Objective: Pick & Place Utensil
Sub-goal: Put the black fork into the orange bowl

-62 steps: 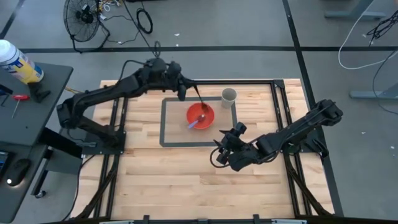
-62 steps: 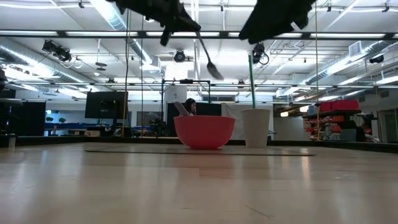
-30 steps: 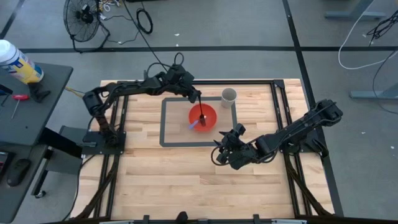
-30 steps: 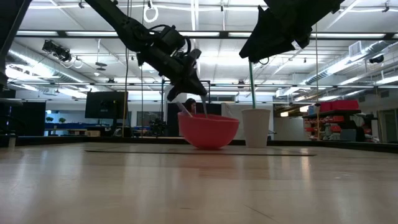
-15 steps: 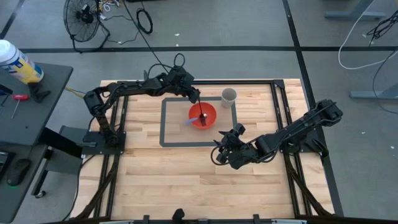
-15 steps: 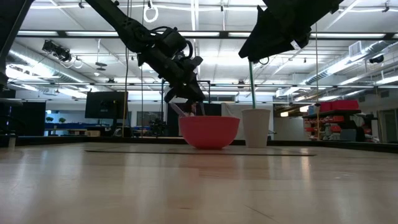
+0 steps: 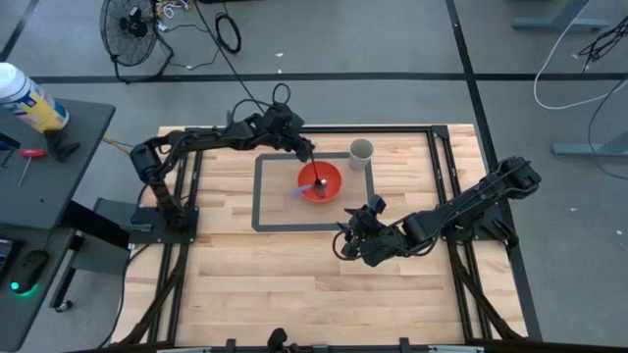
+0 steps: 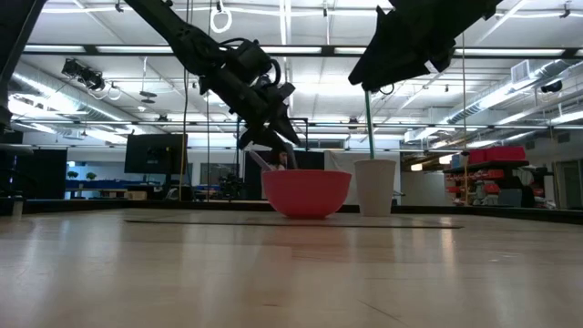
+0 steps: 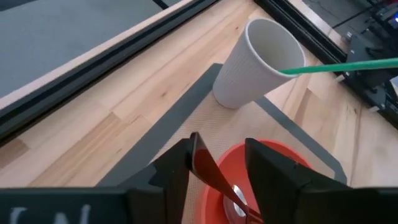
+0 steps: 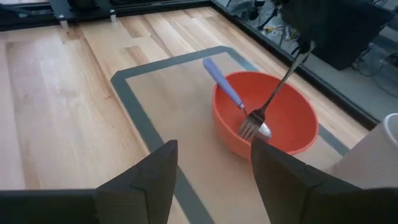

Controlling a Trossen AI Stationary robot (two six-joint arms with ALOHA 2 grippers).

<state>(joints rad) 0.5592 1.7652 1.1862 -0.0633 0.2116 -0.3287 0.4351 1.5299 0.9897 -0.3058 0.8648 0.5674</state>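
**Left gripper releases fork in bowl**

The left gripper (image 7: 306, 150) opens around the fork (image 10: 268, 102) handle at the bowl's (image 7: 320, 182) 11 o'clock rim; tines rest inside beside a blue-handled utensil (image 10: 222, 83). The right gripper (image 7: 349, 238), fingers spread, waits at 5 o'clock. A cup (image 7: 361, 151) stands at 1 o'clock.

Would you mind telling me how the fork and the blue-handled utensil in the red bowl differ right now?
The fork is plain metal with a thin handle; the blue-handled utensil has a thicker, coloured handle. The fork stands steeply, its upper end at the left hand, tines down inside the red bowl; the blue-handled utensil leans free, its handle over the rim. Both have their working ends in the bowl.
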